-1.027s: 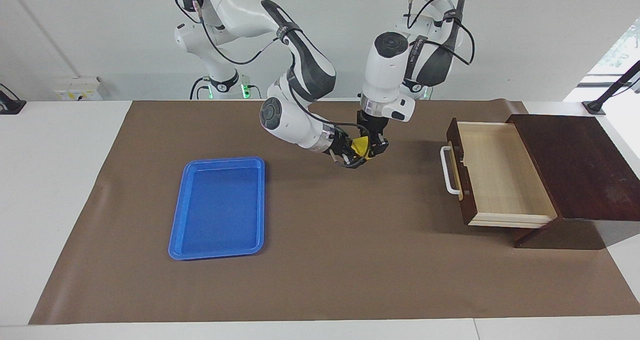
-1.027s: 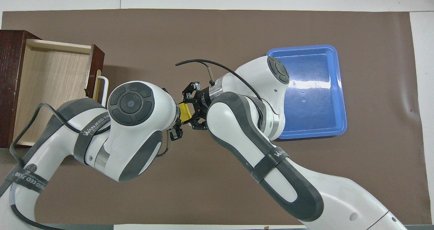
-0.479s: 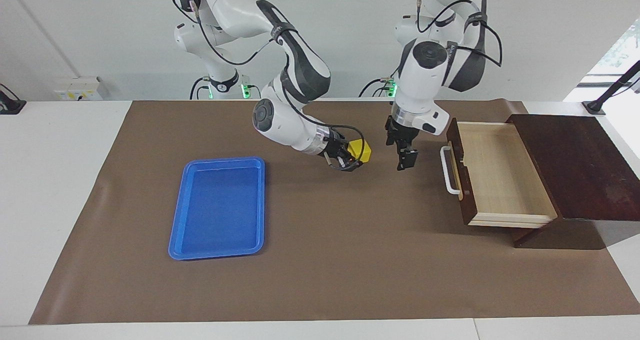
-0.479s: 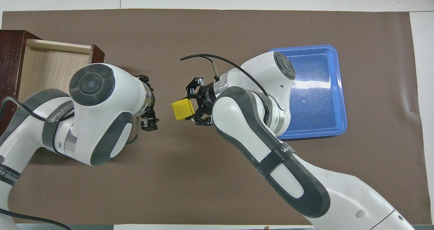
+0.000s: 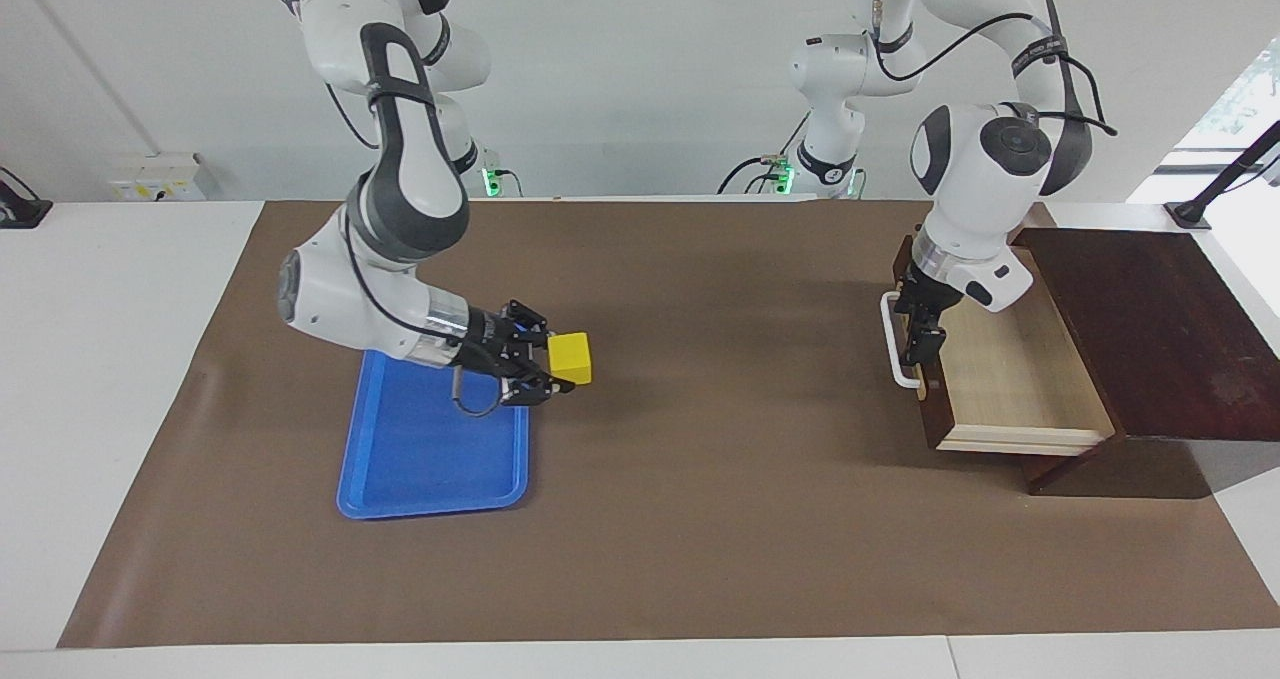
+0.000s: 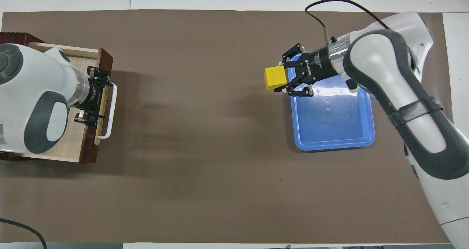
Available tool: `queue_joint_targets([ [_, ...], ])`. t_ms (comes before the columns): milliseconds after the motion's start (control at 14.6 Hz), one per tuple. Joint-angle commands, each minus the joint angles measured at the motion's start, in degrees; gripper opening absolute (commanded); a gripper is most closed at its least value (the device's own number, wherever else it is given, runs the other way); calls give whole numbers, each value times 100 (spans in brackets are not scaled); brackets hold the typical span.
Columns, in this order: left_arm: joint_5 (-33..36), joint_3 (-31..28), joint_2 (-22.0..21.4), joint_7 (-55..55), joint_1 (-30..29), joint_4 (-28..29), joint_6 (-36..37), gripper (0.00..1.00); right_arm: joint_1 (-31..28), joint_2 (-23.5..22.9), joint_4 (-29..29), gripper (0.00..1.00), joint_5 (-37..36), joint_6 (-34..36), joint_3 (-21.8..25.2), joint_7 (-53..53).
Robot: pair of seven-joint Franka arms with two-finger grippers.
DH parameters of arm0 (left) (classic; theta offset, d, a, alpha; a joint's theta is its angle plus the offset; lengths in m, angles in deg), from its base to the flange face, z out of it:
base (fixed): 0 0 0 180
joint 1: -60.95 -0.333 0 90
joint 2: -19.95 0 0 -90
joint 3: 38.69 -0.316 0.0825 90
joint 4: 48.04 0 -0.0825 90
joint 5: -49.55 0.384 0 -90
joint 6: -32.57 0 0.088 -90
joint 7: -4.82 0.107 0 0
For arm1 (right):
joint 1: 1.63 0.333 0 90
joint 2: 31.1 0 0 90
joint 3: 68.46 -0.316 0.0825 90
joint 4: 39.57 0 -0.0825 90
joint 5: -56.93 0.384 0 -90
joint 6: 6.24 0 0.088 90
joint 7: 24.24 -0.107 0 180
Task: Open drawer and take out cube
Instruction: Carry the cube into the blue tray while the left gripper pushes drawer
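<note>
My right gripper (image 5: 556,365) (image 6: 284,81) is shut on the small yellow cube (image 5: 571,358) (image 6: 275,78). It holds the cube in the air over the brown mat, just off the edge of the blue tray (image 5: 430,454) (image 6: 333,128). The drawer (image 5: 1010,359) (image 6: 47,84) stands pulled out of its dark wooden box (image 5: 1150,329). Its pale inside shows nothing in it. My left gripper (image 5: 921,337) (image 6: 91,101) is open with nothing in it. It hangs over the drawer's dark front, beside the white handle (image 5: 893,344) (image 6: 111,109).
The tray lies toward the right arm's end of the table and the box toward the left arm's end. A brown mat (image 5: 700,519) (image 6: 205,150) covers the table between them.
The left gripper let go of the cube, opened and swung away to the drawer front. The right gripper carried the cube from the middle of the table over to the tray's edge.
</note>
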Motion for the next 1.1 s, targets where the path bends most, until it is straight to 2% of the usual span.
queue_joint_targets([
  [0,183,24,66,713,-519,-86,-64,100,-425,-63,49,0,-434,220,-83,470],
  [205,692,24,250,856,-888,-508,24,100,-830,130,689,0,-470,134,-74,1243],
  [342,842,24,268,952,-1108,-544,15,100,-1059,288,1260,0,-479,11,4,2024],
  [548,843,24,251,1426,-1407,-500,7,100,-1113,561,2175,0,-470,-594,128,2739],
  [822,843,42,251,1840,-1478,-500,-81,100,-1157,667,2703,0,-470,-982,137,2951],
  [1027,764,86,172,2085,-1408,-640,339,100,-1183,676,2810,0,-461,-1080,137,2951],
])
